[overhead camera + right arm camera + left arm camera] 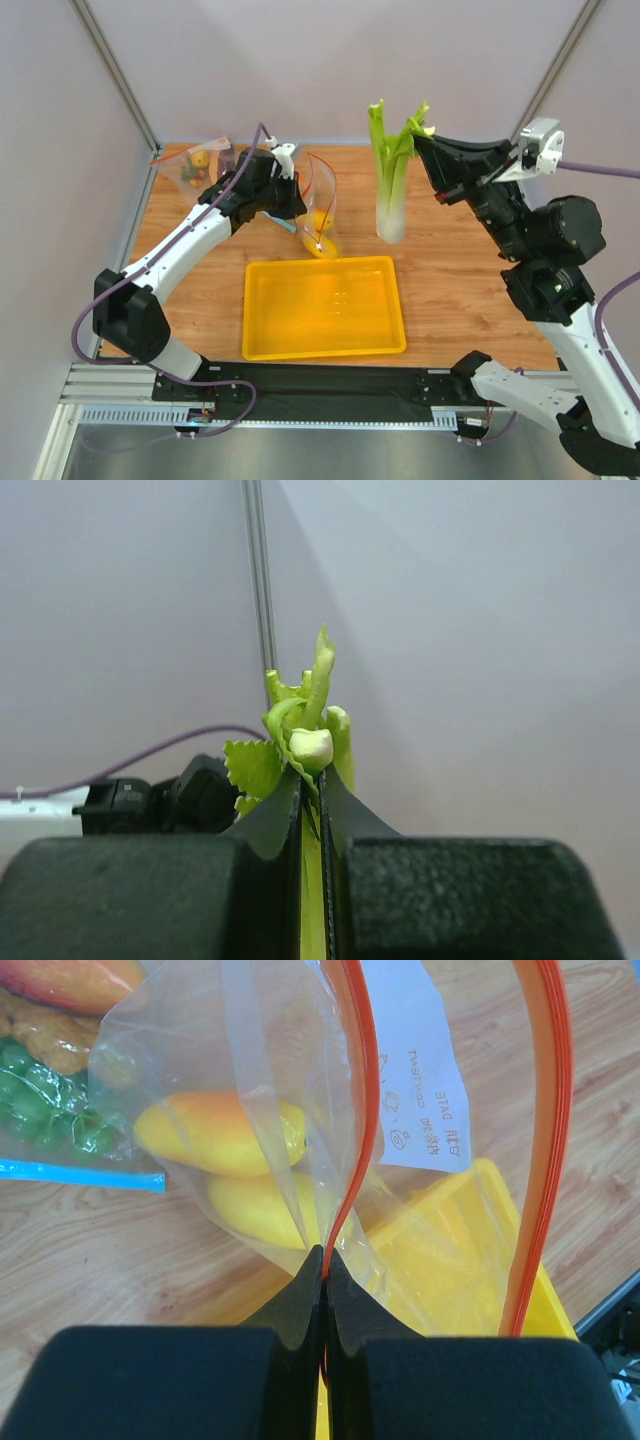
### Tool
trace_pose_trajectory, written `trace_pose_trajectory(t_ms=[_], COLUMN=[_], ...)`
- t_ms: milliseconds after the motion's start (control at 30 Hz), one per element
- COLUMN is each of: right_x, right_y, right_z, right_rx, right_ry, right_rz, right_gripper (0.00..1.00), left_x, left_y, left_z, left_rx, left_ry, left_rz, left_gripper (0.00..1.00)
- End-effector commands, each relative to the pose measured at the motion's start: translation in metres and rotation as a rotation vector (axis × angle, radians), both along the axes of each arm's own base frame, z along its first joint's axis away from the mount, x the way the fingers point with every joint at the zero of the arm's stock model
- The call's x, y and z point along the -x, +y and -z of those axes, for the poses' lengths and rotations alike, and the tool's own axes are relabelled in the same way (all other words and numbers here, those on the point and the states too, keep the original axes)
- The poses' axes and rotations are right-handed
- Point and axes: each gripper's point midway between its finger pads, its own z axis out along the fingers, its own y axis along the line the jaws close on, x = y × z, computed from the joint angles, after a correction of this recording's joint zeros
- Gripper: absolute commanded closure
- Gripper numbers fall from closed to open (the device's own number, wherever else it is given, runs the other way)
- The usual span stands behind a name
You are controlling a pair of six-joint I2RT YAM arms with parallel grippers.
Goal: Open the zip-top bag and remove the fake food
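Crinkly clear plastic stands at twelve o'clock of the yellow tray [320, 310]: the zip-top bag [318, 200], its red-orange strip parted, with one lip pinched in the closed left gripper [325, 1260]. The right gripper [425, 150], clamped on the leafy top, holds the ribbed pale-green celery stalk [392, 190] upright at one o'clock, outside the bag. The smooth oval orange fruit [215, 1130] and yellow fruit [255, 1205] lie inside, so roughly a third seems done

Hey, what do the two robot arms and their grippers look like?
The left arm and right arm have white links and chunky black joints, each trailed by a purple cable. The left gripper and right gripper have black wedge-shaped fingers.
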Motion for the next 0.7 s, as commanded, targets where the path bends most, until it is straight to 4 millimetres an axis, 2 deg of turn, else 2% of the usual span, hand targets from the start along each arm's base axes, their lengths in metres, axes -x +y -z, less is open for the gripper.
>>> trace_pose_trajectory(t_ms=[0, 33, 67, 167, 267, 300, 433, 667], right_x=[-0.008, -0.007, -0.007, -0.004, -0.001, -0.003, -0.008, -0.015], right_y=[0.005, 0.005, 0.007, 0.009, 0.012, 0.014, 0.012, 0.013], right_z=[0.064, 0.075, 0.098, 0.133, 0.153, 0.167, 0.192, 0.22], right_rx=[0.099, 0.107, 0.116, 0.122, 0.123, 0.131, 0.149, 0.158], right_ry=[0.14, 0.159, 0.204, 0.277, 0.314, 0.345, 0.387, 0.437], right_rz=[0.006, 0.001, -0.006, -0.034, -0.06, -0.059, -0.032, -0.013], right_gripper=[1.0, 1.0, 1.0, 1.0, 1.0, 1.0, 1.0, 1.0], left_x=[-0.002, -0.002, -0.002, -0.002, -0.003, -0.002, -0.003, -0.003], left_y=[-0.003, -0.004, -0.004, -0.005, -0.004, -0.004, -0.004, -0.005], left_z=[-0.02, -0.019, -0.018, -0.017, -0.018, -0.018, -0.014, -0.013], left_rx=[0.004, 0.005, 0.004, 0.001, 0.0, 0.0, -0.006, -0.008], left_ry=[-0.048, -0.044, -0.039, -0.04, -0.043, -0.041, -0.033, -0.027], left_rz=[0.018, 0.023, 0.023, 0.028, 0.027, 0.028, 0.029, 0.032], left_gripper=[1.0, 1.0, 1.0, 1.0, 1.0, 1.0, 1.0, 1.0])
